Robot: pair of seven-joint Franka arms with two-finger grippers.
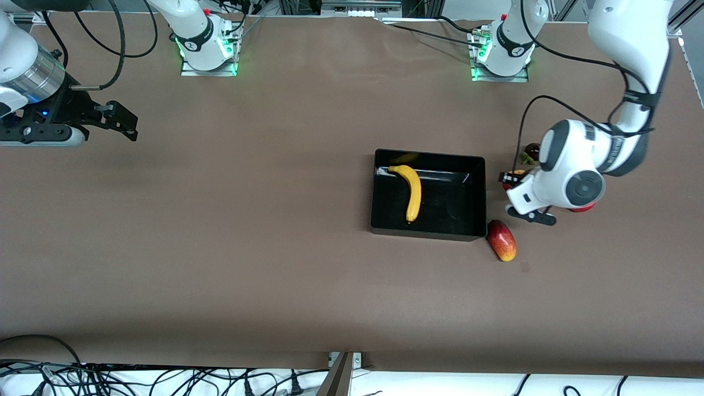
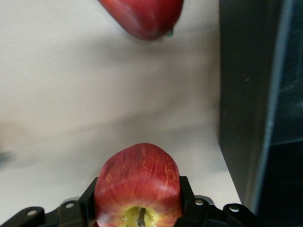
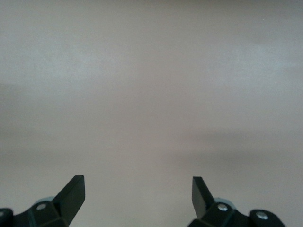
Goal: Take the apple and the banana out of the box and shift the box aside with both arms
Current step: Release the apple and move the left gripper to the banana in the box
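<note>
The black box (image 1: 474, 165) sits on the table toward the left arm's end, with the yellow banana (image 1: 412, 191) lying in it. My left gripper (image 1: 515, 178) is low beside the box's wall on the side of the left arm's end. In the left wrist view it (image 2: 138, 191) is shut on the small red apple (image 2: 137, 172), whose yellowish patch faces the camera; the box wall (image 2: 244, 94) stands close by. The apple is barely visible in the front view. My right gripper (image 1: 124, 118) waits open and empty over bare table at the right arm's end, as the right wrist view (image 3: 138, 189) shows.
An oblong red-yellow mango (image 1: 501, 240) lies by the box's corner nearest the front camera; it also shows in the left wrist view (image 2: 142, 16). A small dark fruit (image 1: 532, 153) and a red round fruit (image 1: 583, 208) lie partly hidden under the left arm.
</note>
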